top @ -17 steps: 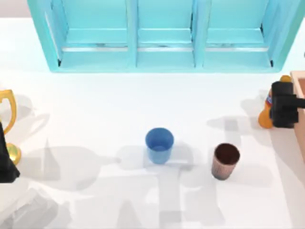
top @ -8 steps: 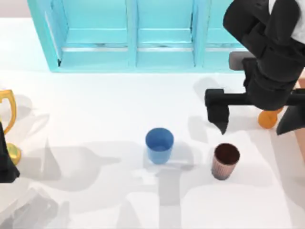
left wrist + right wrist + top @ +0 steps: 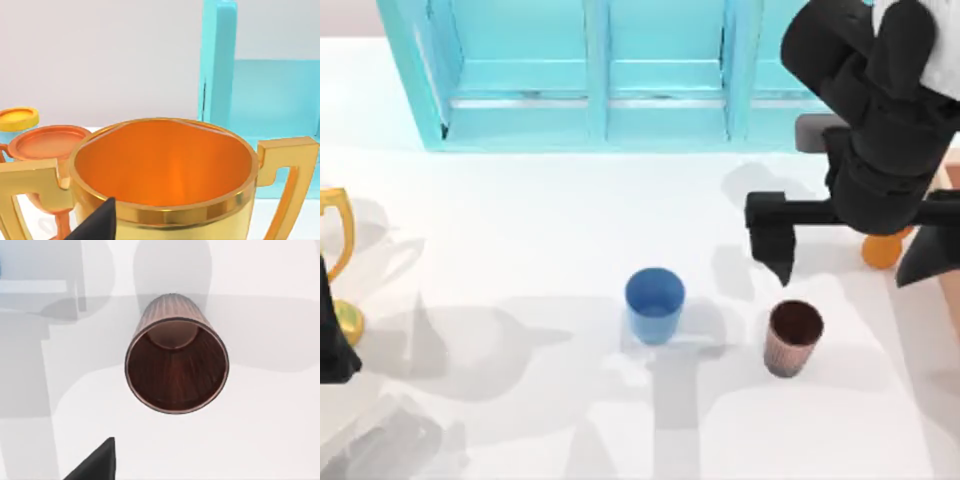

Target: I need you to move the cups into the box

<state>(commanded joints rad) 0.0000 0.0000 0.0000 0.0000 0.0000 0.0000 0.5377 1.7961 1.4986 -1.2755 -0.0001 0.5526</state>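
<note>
The ribbed pinkish-brown cup with the dark brown inside (image 3: 793,338) stands upright on the white table (image 3: 520,250), toward the right, its mouth open to the ceiling and its long axis vertical. In the right wrist view that same cup (image 3: 176,360) sits almost dead under the camera, so you look straight down into it.

From this cup, the right gripper (image 3: 850,238) hangs above the table at about one o'clock, near but not touching. Its two black fingers are spread wide, one dropping at the cup's twelve o'clock, the other out near the table's right edge, and there is nothing between them. I'd say the right arm is far the nearer of the two, and the coming move looks like a drop over the cup with the fingers closing across its sides.

The plain blue tapered cup (image 3: 654,303) stands upright at the brown cup's nine o'clock, well apart. The tan wooden box (image 3: 942,190) shows as a sliver at the table's right edge, at two o'clock from the brown cup.

The left gripper (image 3: 332,340) is parked at the far left edge beside a gold handled trophy (image 3: 165,175); whether it is open I cannot tell.
</note>
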